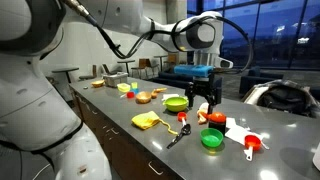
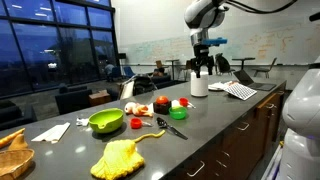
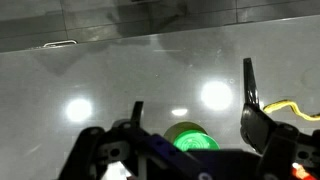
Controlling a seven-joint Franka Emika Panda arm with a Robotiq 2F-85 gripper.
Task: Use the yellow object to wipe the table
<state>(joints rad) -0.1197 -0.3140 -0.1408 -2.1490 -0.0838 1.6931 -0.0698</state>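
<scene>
The yellow cloth (image 1: 146, 121) lies crumpled on the grey table near its front edge; it also shows in an exterior view (image 2: 122, 158). My gripper (image 1: 207, 102) hangs open and empty above the table, well apart from the cloth, seen in both exterior views (image 2: 200, 70). In the wrist view the two fingers (image 3: 193, 90) are spread apart with nothing between them. A small green bowl (image 3: 192, 138) lies on the table below them. The cloth does not show clearly in the wrist view.
A green bowl (image 1: 176, 103) (image 2: 106, 121) stands beside the cloth. A small green bowl (image 1: 211, 139), red measuring cups (image 1: 252, 145), white papers (image 1: 238, 130) (image 2: 240, 90), a black-handled tool (image 1: 178, 135) and a white cup (image 2: 199, 85) lie around the gripper.
</scene>
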